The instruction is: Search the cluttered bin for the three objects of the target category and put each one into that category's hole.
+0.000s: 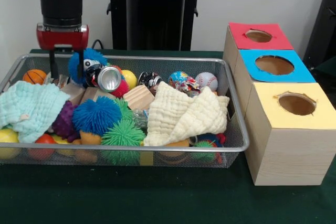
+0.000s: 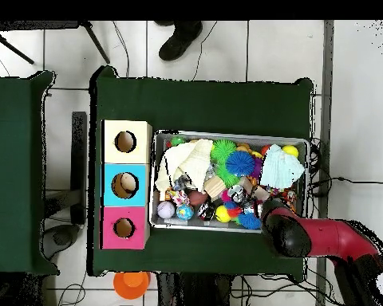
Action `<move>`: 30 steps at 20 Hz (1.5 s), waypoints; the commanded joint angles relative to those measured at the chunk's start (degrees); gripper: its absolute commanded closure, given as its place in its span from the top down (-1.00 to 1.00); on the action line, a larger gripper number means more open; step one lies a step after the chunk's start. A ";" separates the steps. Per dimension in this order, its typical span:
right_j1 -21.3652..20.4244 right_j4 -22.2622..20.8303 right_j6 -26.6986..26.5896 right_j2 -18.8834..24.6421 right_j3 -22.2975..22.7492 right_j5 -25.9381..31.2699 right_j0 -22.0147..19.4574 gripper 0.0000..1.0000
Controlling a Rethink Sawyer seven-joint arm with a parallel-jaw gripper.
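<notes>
Claw point(image 1: 66, 66), spread apart, flanks a blue fuzzy toy point(image 1: 86, 62) beside a can point(image 1: 107, 78).

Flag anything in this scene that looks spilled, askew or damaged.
Nothing has spilled: everything sits inside the wire bin. The oddest thing is a crushed silver can lying on its side among the toys. The cream cloth is crumpled over other things, and the holes in the three boxes have ragged edges.

End effector point(image 1: 66, 62) over cluttered bin point(image 1: 131, 148)
</notes>
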 commanded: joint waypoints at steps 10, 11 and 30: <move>7.58 -11.36 -18.38 9.03 -11.61 7.28 -3.18 1.00; 7.73 -11.72 -18.37 9.01 -12.14 7.54 -3.18 1.00; 4.52 -18.31 -12.15 7.42 -14.10 3.27 -0.43 1.00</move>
